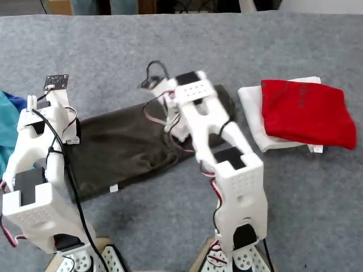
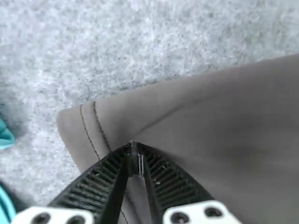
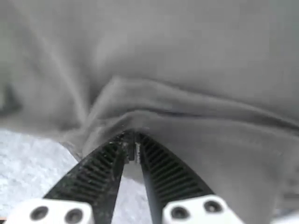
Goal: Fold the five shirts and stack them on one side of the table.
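The grey, carpet-like table (image 1: 113,45) carries everything. Across its middle lies the dark shirt (image 1: 122,144), an olive-brown cloth drawn out into a long band. The band slants from the left side of the table, nearer the front edge, up toward the centre and slightly farther back.

The left arm (image 1: 34,170) stands at the left front of the table and leans over the left end of this band. The right arm (image 1: 227,158) rises from the front edge near the middle and stretches over the band's right end.

Toward the right edge sits the red shirt (image 1: 306,113), folded into a rough rectangle. It rests on top of the folded white shirt (image 1: 252,110), which sticks out from under it on the side facing the centre and along the front. At the left edge a teal shirt (image 1: 7,124) lies just beside the left arm, apart from the dark shirt.

The left gripper (image 2: 135,156) is clenched, its tips meeting on the dark shirt close to a stitched corner, with a crease running away from the tips. The right gripper (image 3: 132,140) is likewise clamped on the dark shirt, the cloth bunched into a raised ridge right at its tips, just at the fabric's edge above the table
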Available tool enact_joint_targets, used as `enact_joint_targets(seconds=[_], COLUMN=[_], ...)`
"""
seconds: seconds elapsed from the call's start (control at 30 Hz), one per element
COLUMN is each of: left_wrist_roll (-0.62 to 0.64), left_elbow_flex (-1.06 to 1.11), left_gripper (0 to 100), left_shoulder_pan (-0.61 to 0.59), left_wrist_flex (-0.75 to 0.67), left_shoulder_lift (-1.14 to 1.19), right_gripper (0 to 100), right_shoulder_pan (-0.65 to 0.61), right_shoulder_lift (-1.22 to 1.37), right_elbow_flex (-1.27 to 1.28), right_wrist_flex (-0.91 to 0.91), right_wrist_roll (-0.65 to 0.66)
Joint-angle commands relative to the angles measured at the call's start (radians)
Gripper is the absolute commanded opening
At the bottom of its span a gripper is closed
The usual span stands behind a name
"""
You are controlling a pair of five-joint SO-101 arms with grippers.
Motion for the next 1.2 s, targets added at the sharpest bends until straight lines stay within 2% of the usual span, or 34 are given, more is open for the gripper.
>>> enact_joint_targets(seconds=[0.0, 0.17, 0.33, 0.43, 0.53, 0.6, 0.7, 0.8, 1.0, 1.17], left_wrist_roll=[-0.003, 0.005, 0.006, 0.008, 0.048, 0.078, 0.133, 0.121, 0.115, 0.115], left_elbow_flex=[-0.016, -0.03, -0.107, -0.147, -0.185, -0.193, -0.188, -0.137, 0.101, 0.254], left_gripper=[3, 3, 3, 3, 6, 13, 22, 28, 28, 28], left_shoulder_pan=[-0.039, -0.031, -0.021, -0.05, -0.096, -0.108, -0.113, -0.14, -0.206, -0.214], left_wrist_flex=[0.005, 0.035, 0.252, 0.365, 0.549, 0.647, 0.72, 0.686, 0.425, 0.244], left_shoulder_lift=[-0.003, -0.017, -0.183, -0.304, -0.381, -0.399, -0.391, -0.39, -0.391, -0.391], right_gripper=[1.5, 1.5, 1.5, 1.5, 1.5, 1.5, 1.5, 1.5, 1.5, 1.5], right_shoulder_pan=[0.069, 0.13, 0.172, 0.199, 0.241, 0.273, 0.293, 0.296, 0.292, 0.292], right_shoulder_lift=[-0.056, -0.148, -0.243, -0.312, -0.4, -0.47, -0.579, -0.67, -0.779, -0.799], right_elbow_flex=[-0.153, -0.314, -0.374, -0.305, -0.154, -0.047, 0.085, 0.188, 0.306, 0.358], right_wrist_flex=[0.069, 0.155, 0.242, 0.242, 0.242, 0.232, 0.23, 0.23, 0.164, 0.144], right_wrist_roll=[-0.009, -0.003, -0.002, -0.002, 0.006, 0.078, 0.207, 0.252, 0.258, 0.255])
